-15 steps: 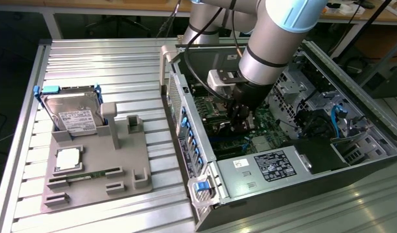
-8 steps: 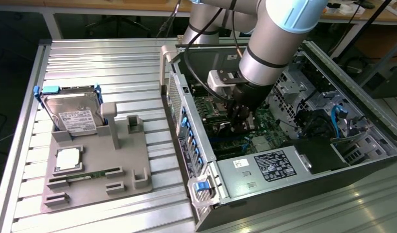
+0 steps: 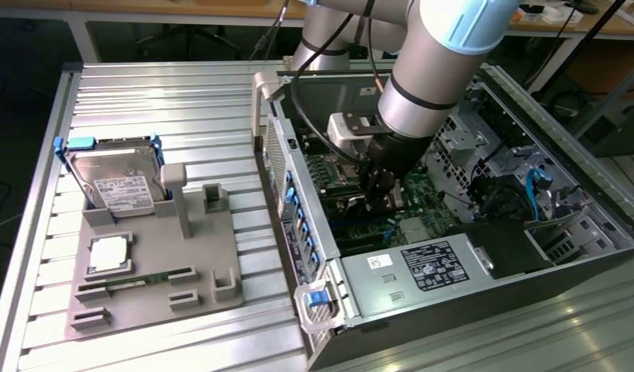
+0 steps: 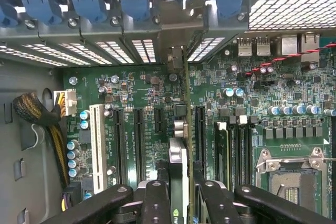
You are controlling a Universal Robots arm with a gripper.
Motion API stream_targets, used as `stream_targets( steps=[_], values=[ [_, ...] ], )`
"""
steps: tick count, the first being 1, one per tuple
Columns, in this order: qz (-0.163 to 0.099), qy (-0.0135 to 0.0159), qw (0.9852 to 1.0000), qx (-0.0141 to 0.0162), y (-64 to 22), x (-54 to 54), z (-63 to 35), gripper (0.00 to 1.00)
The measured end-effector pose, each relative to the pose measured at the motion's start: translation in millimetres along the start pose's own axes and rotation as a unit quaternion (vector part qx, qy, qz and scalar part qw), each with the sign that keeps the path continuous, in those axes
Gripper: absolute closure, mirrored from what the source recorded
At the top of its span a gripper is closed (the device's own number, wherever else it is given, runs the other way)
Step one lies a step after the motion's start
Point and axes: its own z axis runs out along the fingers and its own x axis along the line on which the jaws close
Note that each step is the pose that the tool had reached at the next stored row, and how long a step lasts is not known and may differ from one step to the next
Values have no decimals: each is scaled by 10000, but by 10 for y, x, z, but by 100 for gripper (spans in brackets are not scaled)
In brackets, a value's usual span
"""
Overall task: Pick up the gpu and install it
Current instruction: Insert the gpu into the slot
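Black and silver gpu (image 4: pixel 181 182) clenched edge-on in our tool (image 4: pixel 184 195) above motherboard (image 4: pixel 142 103); misaligned with slot (image 4: pixel 199 129), it could jam.

Exterior view high, angled down on open computer case (image 3: pixel 452 232); wrist view close above its motherboard (image 4: pixel 142 108).

Arm (image 3: pixel 431 70) comes in from the top of the exterior view, forearm angled down, wrist pointing nearly straight down. Gripper (image 3: pixel 382 203) sits low, below the wrist. In the wrist view, gripper (image 4: pixel 184 195) has both black fingers (image 4: pixel 156 203) closed in on a thin card edge held between them, fingers roughly parallel, linkage arms splayed outward on both sides.
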Motion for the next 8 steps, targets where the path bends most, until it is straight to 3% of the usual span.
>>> stream_targets(
  steps=[8],
  values=[
    [-1,3,10000,-20,-3,0,33,73]
  ],
)
